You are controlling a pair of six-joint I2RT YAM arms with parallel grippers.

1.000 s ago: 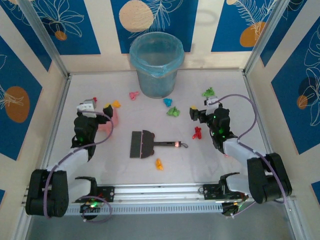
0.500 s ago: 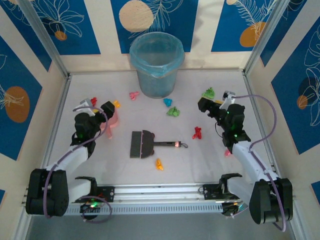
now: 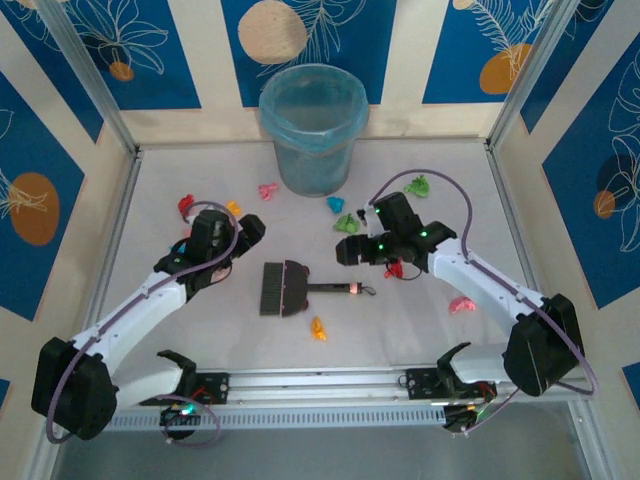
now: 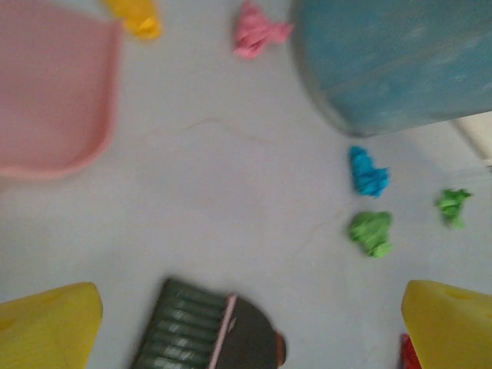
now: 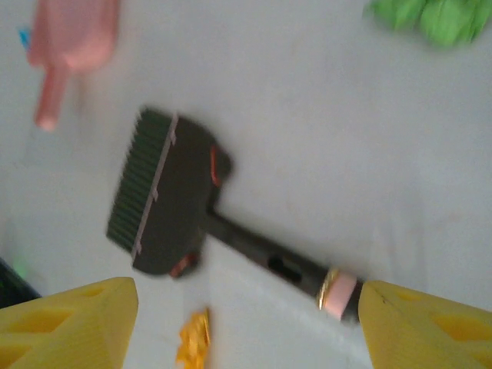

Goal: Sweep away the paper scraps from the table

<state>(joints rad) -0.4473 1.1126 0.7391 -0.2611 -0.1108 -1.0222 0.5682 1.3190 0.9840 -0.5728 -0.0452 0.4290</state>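
The paper scraps are lying scattered over the table, none of them gathered together. The brush is lying flat near the middle, its bristles pointing to 9 o'clock and its handle running out to 3 o'clock. From the brush, a red scrap and an orange scrap are sitting toward 10 o'clock. A pink scrap is lying at 12 o'clock, just beside the bucket standing at the far edge. A cyan scrap and a green scrap are sitting close together at 1 o'clock, and a second orange scrap is lying at 5 o'clock, near the brush head. The left gripper is hovering at 10 o'clock of the brush head, its yellow fingers standing wide apart and holding nothing. In the left wrist view the pink dustpan is lying at 10 o'clock. The right gripper is hovering at 12 o'clock of the handle's end, its own fingers spread wide and empty, with the handle showing between them in the right wrist view. A second red scrap is lying at 4 o'clock of the right gripper, a second green scrap at 2 o'clock, and a second pink scrap just beside the right forearm.
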